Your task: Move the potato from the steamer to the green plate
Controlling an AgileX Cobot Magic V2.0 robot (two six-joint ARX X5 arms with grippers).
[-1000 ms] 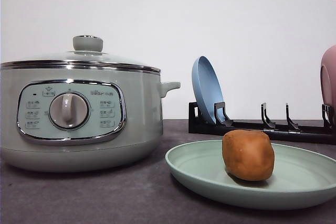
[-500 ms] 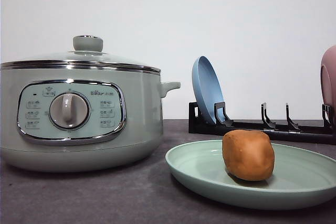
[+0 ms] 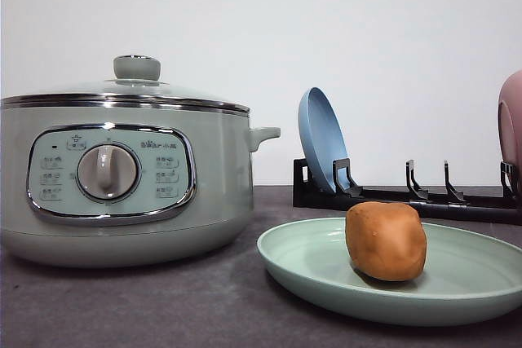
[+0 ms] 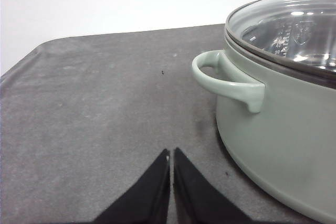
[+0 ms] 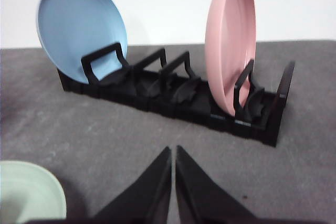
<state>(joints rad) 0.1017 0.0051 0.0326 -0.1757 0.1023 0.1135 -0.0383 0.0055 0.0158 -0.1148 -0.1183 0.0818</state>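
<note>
The lumpy matte potato (image 3: 385,241) sits on the shallow green plate (image 3: 457,303), right of the lidded steamer (image 3: 122,201) on the grey worktop (image 3: 163,307). The left wrist view adds the steamer's looped handle (image 4: 227,80) and the left pincer (image 4: 171,157), pressed together; the right pincer (image 5: 173,153) is likewise pressed together, facing a black rack (image 5: 168,98) with upright blue plate (image 5: 79,24) and pink plate (image 5: 228,40).

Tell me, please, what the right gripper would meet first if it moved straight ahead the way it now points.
Probably the black dish rack, around the empty slots between the blue plate and the pink plate; the right gripper is shut, and depth is unclear.
</note>
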